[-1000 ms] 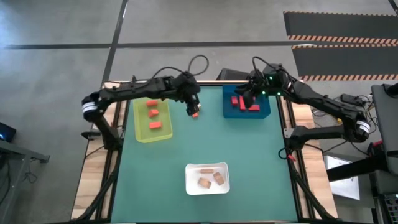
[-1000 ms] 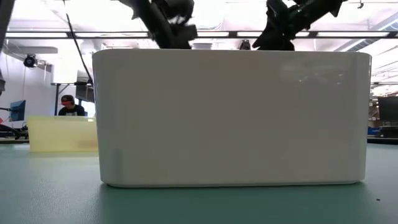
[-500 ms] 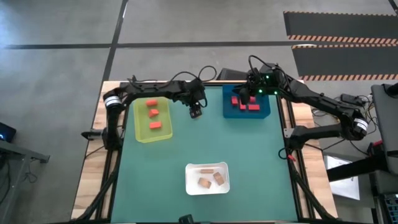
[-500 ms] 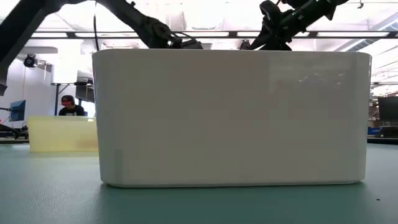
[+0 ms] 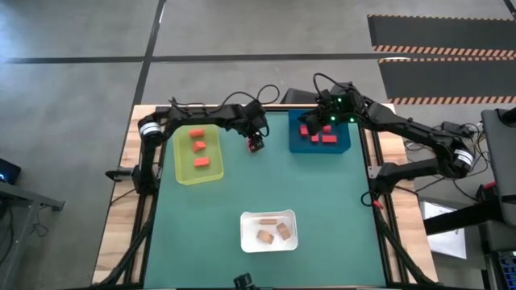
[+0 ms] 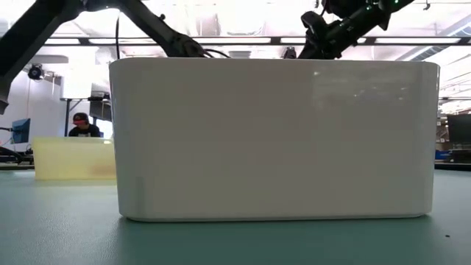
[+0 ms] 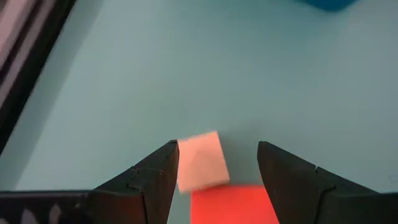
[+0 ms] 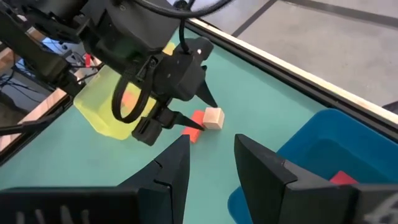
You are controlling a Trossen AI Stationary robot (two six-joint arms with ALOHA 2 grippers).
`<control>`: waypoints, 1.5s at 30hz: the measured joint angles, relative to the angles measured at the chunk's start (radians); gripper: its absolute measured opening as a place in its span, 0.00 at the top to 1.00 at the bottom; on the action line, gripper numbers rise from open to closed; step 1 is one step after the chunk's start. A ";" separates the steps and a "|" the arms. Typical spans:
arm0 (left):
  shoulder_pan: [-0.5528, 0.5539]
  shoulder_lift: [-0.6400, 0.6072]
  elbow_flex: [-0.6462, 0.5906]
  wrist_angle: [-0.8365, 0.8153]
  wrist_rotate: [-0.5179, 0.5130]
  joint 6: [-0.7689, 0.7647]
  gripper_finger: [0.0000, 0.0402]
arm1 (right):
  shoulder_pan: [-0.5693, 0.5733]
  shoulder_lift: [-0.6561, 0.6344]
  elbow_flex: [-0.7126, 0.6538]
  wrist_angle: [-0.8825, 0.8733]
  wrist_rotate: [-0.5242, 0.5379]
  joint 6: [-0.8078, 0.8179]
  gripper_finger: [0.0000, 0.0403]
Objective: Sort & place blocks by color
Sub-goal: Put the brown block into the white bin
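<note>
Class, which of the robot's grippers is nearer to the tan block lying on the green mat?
Left. The left gripper is right at the tan block, fingers either side. The right gripper is over the blue tray.

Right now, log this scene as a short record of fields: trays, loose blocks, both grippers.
yellow-green tray: three orange-red blocks
blue tray: red blocks
white tray: three tan blocks
loose on mat: tan block touching orange-red block
left gripper: open, low over those two blocks
right gripper: open, empty, above the blue tray's edge
</note>
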 joint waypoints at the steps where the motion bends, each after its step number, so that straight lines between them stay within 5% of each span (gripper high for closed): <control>1: 0.000 0.000 -0.006 0.023 0.000 -0.008 0.49 | 0.000 0.005 0.000 0.000 0.000 0.002 0.71; 9: 0.003 -0.004 -0.068 0.076 0.005 -0.069 0.55 | 0.000 0.011 0.000 0.000 -0.003 0.027 0.71; 25: 0.003 -0.057 -0.090 0.077 0.019 -0.115 0.99 | 0.000 -0.005 0.000 -0.001 -0.005 0.051 0.71; 36: 0.005 -0.228 -0.128 0.133 0.061 0.026 0.97 | 0.004 -0.033 0.000 -0.001 -0.012 0.044 0.71; 45: 0.012 -0.208 -0.235 0.231 0.131 0.139 0.65 | 0.034 -0.034 0.000 -0.009 -0.012 0.040 0.71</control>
